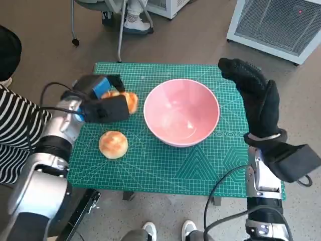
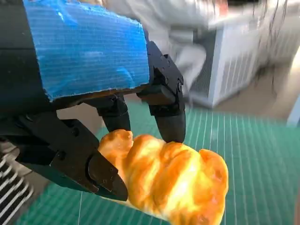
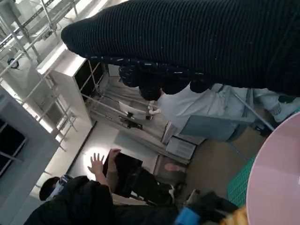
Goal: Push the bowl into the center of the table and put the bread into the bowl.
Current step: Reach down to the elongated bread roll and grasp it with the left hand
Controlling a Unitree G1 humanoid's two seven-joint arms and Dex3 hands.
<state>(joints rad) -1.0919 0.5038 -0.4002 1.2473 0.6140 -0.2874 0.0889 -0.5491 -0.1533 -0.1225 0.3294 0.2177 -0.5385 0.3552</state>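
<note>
Head view shows my left hand (image 1: 103,103) over the far-left part of the green cutting mat (image 1: 165,165), closed around a long golden bread (image 1: 125,100) whose right end sticks out past my fingers toward the pink bowl (image 1: 181,111). Left wrist view confirms the grip: my black fingers (image 2: 166,108) press down on the bread (image 2: 173,180) from above and my thumb clamps it from the other side, with the mat (image 2: 262,154) beneath it; I cannot tell whether the bread is off the mat. The bowl stands upright roughly in the middle of the mat, a little toward the far side, and a narrow strip of open mat lies between its left rim and the bread I hold. A second, round bun (image 1: 113,144) rests on the mat near my left forearm, just nearer than my hand and apart from the bowl. My right hand (image 1: 258,100) in its black glove is held up at the right edge of the table, fingers loosely extended and holding nothing, just beside the bowl's right rim without touching it. Open mat runs along the near side from the bun to the right corner. Right wrist view shows the glove (image 3: 197,42) across the top, the bowl's pink rim (image 3: 274,183) at one side, and a person (image 3: 79,201) in dark clothes beyond
</note>
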